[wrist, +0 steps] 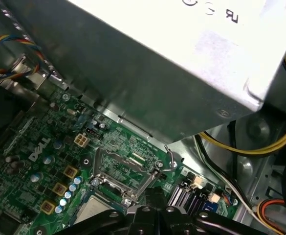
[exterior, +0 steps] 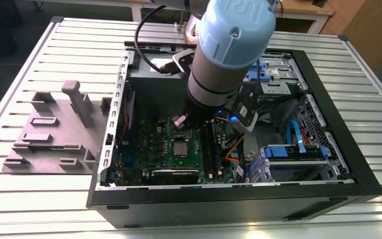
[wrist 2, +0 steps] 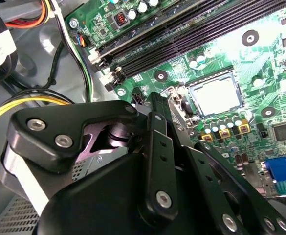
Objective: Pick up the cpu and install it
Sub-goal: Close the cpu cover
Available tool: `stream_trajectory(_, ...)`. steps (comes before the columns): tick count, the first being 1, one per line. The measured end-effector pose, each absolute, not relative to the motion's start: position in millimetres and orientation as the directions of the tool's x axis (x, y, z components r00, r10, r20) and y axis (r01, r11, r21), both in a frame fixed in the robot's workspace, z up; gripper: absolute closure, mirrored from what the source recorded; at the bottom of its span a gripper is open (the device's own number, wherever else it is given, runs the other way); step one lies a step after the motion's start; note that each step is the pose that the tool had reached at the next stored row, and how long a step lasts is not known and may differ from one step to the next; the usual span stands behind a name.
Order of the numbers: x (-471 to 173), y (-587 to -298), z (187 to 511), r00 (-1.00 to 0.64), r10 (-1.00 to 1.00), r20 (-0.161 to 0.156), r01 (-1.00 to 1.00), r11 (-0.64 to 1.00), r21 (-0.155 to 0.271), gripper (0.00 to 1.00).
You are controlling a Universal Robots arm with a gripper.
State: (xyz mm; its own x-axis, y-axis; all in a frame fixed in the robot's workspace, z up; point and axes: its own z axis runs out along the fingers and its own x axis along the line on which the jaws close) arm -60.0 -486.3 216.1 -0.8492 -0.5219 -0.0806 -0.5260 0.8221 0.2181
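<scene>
cpu: the cpu [wrist 2: 216, 94] lies flat in its socket on the green board [wrist 2: 260, 54], silvery top up. In the exterior view it shows as a pale square [exterior: 179, 148] mid-board.

My jaws: in the first wrist view my gripper [wrist: 153, 195] seems pressed shut with nothing in it. I read this from the links meeting in the middle, so I hold it as likely, not certain.

Which way: the cpu is beside my tips, not under them. In the second wrist view my gripper [wrist 2: 156, 105] stands just off the socket's edge, on the side where the plate hinges. In the exterior view the cpu lies from my arm [exterior: 224, 59] toward the near wall of the case [exterior: 244, 199].

Between us: the metal plate [wrist: 118, 167] stands tilted up and open, between my tips and the chip. Its wire lever [wrist: 171, 157] is free, close by my tips.

Contact: I am apart from the cpu; I cannot tell whether I touch the plate.

Axis: the chip is square, so it has no long side. Its edges run true with the socket frame.

Behind me: the grey box [wrist: 182, 63] hangs close over the board on the plate's side.

Task so far: I judge the cpu seated, the plate not yet down.
</scene>
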Motion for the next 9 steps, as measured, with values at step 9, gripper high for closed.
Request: stream_trajectory(9,-59.9,-486.4,216.1,-0.831,-0.550,-0.081,-0.553,0.804,0.218,0.90)
